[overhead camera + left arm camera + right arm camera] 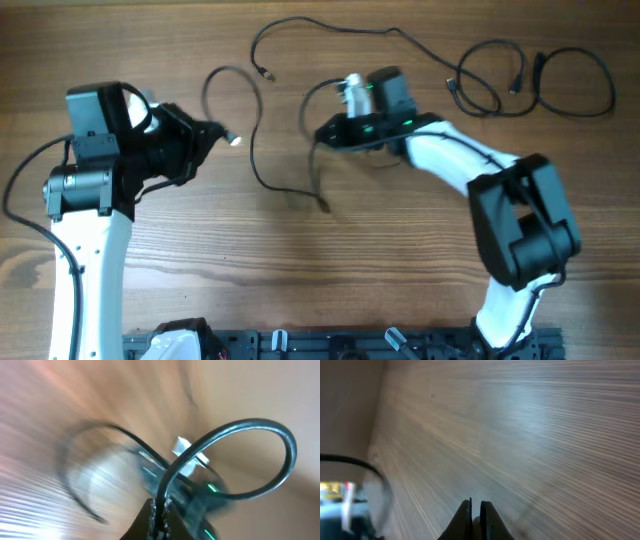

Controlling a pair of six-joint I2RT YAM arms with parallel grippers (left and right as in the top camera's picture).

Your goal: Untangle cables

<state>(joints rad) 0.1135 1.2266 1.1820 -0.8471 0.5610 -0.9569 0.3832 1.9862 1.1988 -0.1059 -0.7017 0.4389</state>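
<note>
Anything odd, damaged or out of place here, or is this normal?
Nothing looks damaged or spilled. The left gripper is shut on a cable that arcs up in a loop. The right gripper is shut on a cable too. More cables lie loosely coiled at the far right.

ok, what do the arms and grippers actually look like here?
Both arms match: the left arm and right arm have glossy white links between boxy black joint housings. A black wire loops outside the left one. The left gripper and right gripper are black with slim dark fingers; green lights glow by the right wrist.
</note>
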